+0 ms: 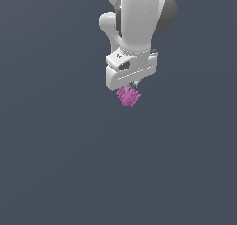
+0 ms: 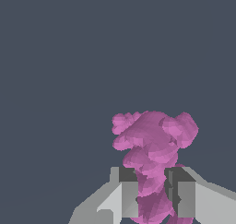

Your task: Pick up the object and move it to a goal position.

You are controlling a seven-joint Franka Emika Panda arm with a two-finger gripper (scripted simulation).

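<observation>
The object [image 1: 128, 96] is a small magenta-pink lumpy cluster just under my white gripper [image 1: 129, 88] in the upper middle of the exterior view. In the wrist view the object [image 2: 154, 144] sits between the two grey fingers [image 2: 130, 193], which press on its lower part from both sides while its lumpy end sticks out past the fingertips. My gripper [image 2: 153, 193] is shut on the object. The fingers are mostly hidden behind the hand in the exterior view. No goal marker shows in either view.
Plain dark blue-grey ground [image 1: 55, 164] fills both views. The white arm [image 1: 139, 20] reaches in from the top of the exterior view.
</observation>
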